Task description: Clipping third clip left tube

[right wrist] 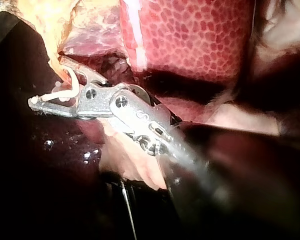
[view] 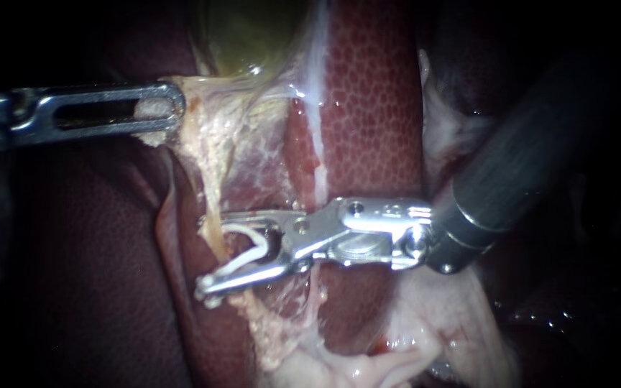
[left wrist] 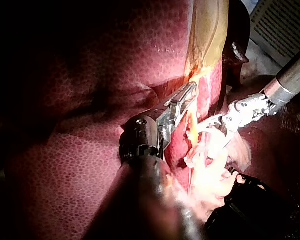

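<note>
Near the middle of the endoscope view, the left tube (view: 212,201) is being straddled by the right instrument (view: 206,253). Its jaws are standing wide apart, and an open white clip (view: 256,244) is being carried between them, one leg against each jaw. Higher up, pale tissue (view: 199,115) just below the gallbladder (view: 246,36) is being gripped by the closed jaws of the left instrument (view: 168,108) and held taut. The liver (view: 375,108) is lying alongside.

For a sound clip, the tube probably needs to be seated deep in the clip's bend. Both clip tips should be showing past the tube's far edge before anything is being squeezed. The clip is best being laid squarely across the tube, with the pull from the left instrument being held even so that the tube is not being dragged out.

Several things are being hidden. The tube is being covered where it passes behind the lower jaw, so how far it is being enclosed cannot be judged. Below the jaws its course is being lost among fatty strands. No other clips are being made out on it. In the left wrist view the site is being washed out by glare.
</note>
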### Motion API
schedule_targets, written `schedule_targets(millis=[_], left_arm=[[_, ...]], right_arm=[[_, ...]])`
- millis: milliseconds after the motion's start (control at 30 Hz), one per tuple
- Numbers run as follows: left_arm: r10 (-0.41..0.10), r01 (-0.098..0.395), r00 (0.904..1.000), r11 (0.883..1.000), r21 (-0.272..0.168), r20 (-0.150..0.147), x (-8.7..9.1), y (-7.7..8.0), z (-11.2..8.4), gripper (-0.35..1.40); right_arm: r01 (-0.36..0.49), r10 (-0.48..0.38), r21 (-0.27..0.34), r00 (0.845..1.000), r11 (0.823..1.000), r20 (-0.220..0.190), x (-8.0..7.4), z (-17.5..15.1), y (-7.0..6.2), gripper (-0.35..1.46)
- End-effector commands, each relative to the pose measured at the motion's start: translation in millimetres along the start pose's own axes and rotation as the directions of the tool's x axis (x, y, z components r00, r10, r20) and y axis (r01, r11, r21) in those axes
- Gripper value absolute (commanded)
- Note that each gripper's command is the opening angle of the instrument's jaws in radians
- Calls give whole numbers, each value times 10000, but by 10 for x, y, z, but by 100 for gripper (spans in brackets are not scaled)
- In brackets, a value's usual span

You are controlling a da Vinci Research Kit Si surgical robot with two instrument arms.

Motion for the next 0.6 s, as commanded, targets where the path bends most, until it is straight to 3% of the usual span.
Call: schedule_targets(millis=[33, 600], left_arm=[[2, -2, 10000, 10000, 6, -6, 0, 0, 0, -21], [5, -5, 10000, 10000, -2, 1, 1, 0, 1, -21]], right_arm=[[-39, 39, 14, 10000, 10000, 9, -1, 2, 1, 60], [-311, 314, 188, 9994, 9993, -170, -5, 14, 10, 58]])
